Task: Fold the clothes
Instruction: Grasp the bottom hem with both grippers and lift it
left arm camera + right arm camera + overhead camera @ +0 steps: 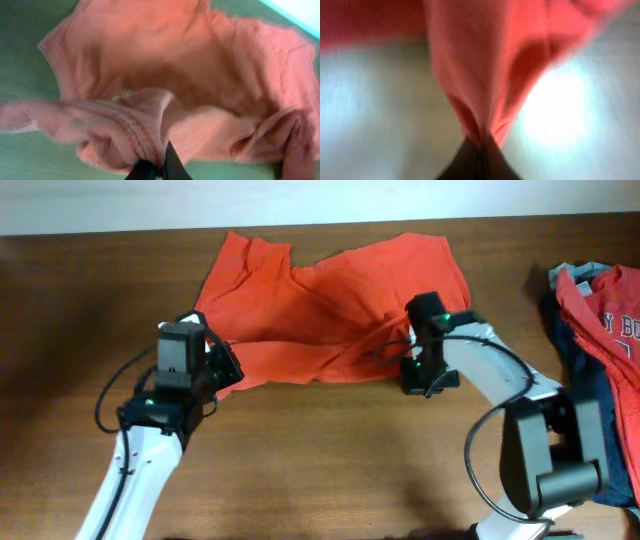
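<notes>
Left end effector (159,171) is pressed together, pinching the stitched hem (131,134) of the orange-red T-shirt (330,300). Only a thin bite of cloth sits between the tips. Right end effector (481,152) is also closed, pinching a gathered fold of the same shirt, with cloth fanning up and away from the tips. The right wrist view is blurred, so which edge it has, and whether one layer or two, cannot be told. Going by overhead, it is probably the near edge on the shirt's right side.

The T-shirt lies crumpled on the counter (320,470) at far centre, between the two arms. Its near edge is bunched and wrinkled, the far part spread flatter. A stack of other garments (600,300) (red with white letters, navy, grey) sits at the counter's right edge, well apart from the shirt but near the right arm's base.

Risks:
- Both pinches look shallow, so a pull or lift may let cloth slip out on either side.
- If the right side holds a mid-panel fold rather than a corner, the fold comes out skewed or bunched.
- Uneven lift, or arms pulling apart at different rates, twists the shirt.
- Dragging along the counter adds wrinkles.
- Two layers caught together would carry the back panel along.
- A right arm swing could brush the stack.
</notes>
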